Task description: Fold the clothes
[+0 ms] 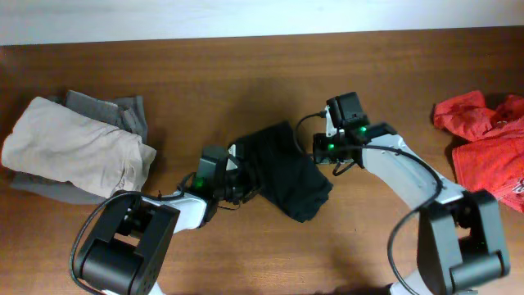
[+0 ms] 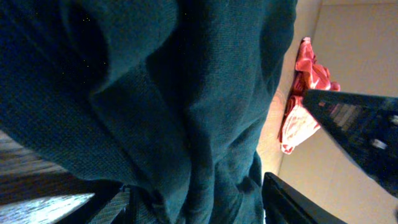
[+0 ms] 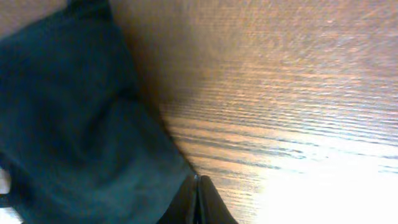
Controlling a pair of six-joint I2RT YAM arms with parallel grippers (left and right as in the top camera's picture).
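On the wooden table (image 1: pixel 246 74) the black shirt (image 1: pixel 286 176) lay crumpled, unfolded, against the closed right pincer (image 3: pixel 198 200); whether the left pincer (image 1: pixel 246 182) gripped, I couldn't tell.

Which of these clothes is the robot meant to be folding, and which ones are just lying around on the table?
For the job:
black T-shirt, crumpled in the middle of the table

Just lying about:
red clothes, at the far right
beige clothes, at the far left
grey clothes, peeking out from under the beige clothes
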